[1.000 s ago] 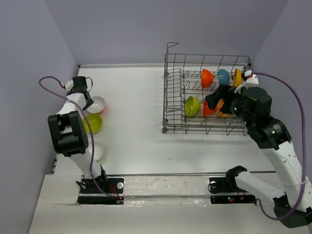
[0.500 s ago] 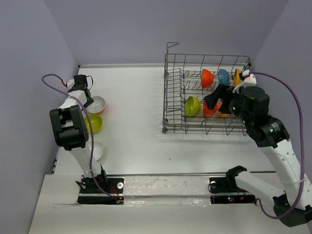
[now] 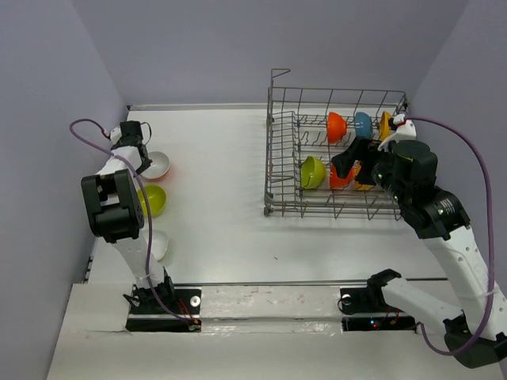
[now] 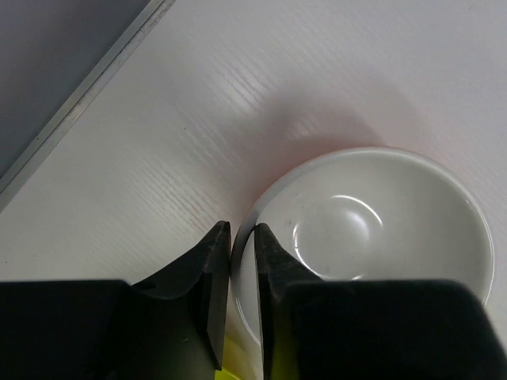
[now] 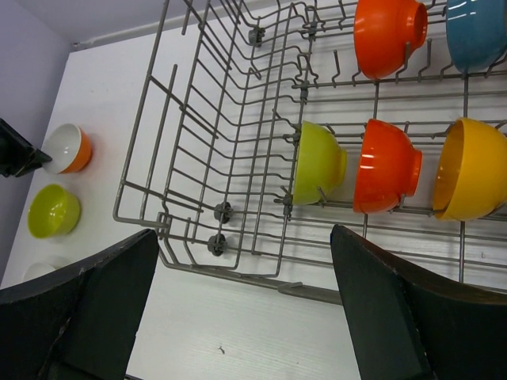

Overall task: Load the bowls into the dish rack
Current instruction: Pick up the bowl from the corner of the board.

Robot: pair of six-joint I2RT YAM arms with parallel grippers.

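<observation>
**Layout of the work surface.** We place the dish rack (image 3: 281, 170) on the far right of the table (image 3: 222, 206).

- **Back row of the rack:** the back-left bowl (image 3: 336, 127), back-middle bowl (image 3: 363, 124) and back-right bowl (image 3: 386, 125) stand side by side.
- **Front row of the rack:** the front-left bowl (image 5: 317, 162), front-middle bowl (image 5: 388, 166) and front-right bowl (image 5: 475, 178) do the same.
- **Left edge of the table:** the far table bowl (image 3: 158, 165), mid table bowl (image 3: 153, 199) and near table bowl (image 3: 160, 244) lie in a line.

We find the left gripper (image 4: 242, 228) astride the far table bowl's rim. The right gripper (image 5: 243, 229) hangs over the rack's front row.
</observation>
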